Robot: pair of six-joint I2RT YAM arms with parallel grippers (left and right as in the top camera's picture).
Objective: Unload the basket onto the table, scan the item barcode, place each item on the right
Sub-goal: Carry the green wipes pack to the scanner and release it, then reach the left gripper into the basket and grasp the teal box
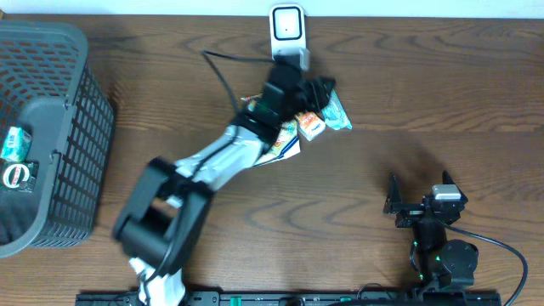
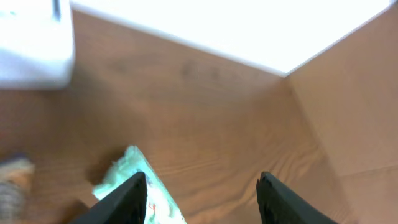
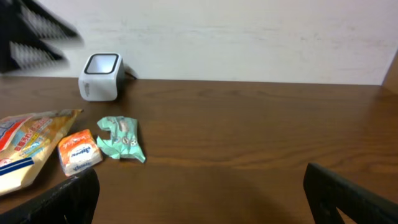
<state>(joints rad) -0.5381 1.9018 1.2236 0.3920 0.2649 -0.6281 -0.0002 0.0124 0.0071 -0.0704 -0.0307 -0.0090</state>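
Observation:
The white barcode scanner (image 1: 287, 34) stands at the table's far edge, also in the right wrist view (image 3: 101, 76). Below it lie a crumpled green packet (image 1: 340, 115), a small orange packet (image 1: 311, 127) and a larger snack bag (image 1: 280, 149). My left gripper (image 1: 319, 92) hovers over these items with its jaws apart. In the left wrist view (image 2: 202, 180) bare wood shows between the jaws, and the green packet (image 2: 127, 165) pokes in by the left finger. My right gripper (image 1: 420, 189) rests open near the front right, empty (image 3: 199, 177).
A dark mesh basket (image 1: 51, 127) stands at the left edge with a green can (image 1: 15, 143) and a black-and-white item (image 1: 17, 176) inside. The left arm's own black cable (image 1: 223, 72) runs beside it.

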